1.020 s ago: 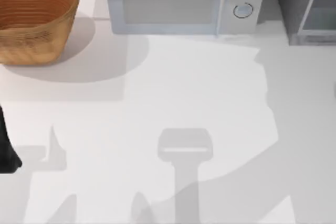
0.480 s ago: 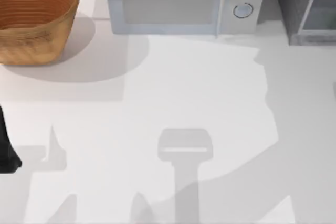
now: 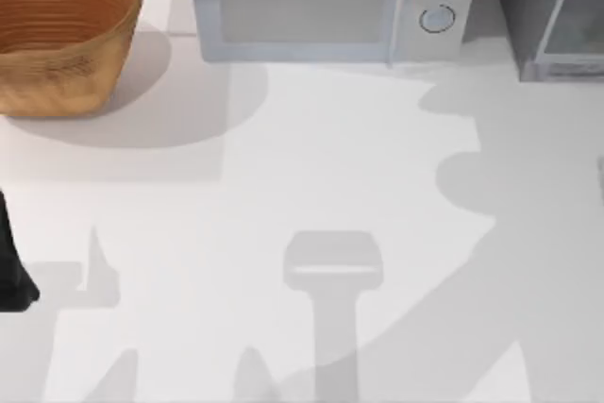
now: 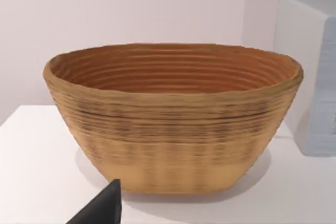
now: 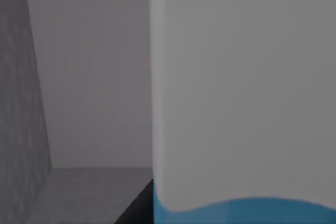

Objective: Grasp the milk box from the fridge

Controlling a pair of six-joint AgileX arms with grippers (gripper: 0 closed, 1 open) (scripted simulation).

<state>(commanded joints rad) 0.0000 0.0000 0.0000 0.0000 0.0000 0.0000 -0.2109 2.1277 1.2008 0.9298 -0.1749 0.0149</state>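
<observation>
The milk box (image 5: 241,103), white above a blue band, stands inside the fridge (image 3: 547,11) at the surface's (image 3: 311,167) far right corner, close before the right wrist camera. No writing is readable. I cannot tell either pincer's state. The left arm (image 3: 11,261) sits at the left edge, facing the basket (image 4: 173,119).

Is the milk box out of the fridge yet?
No. The milk box stands close before the right wrist camera, with the fridge's speckled wall beside it.
</observation>
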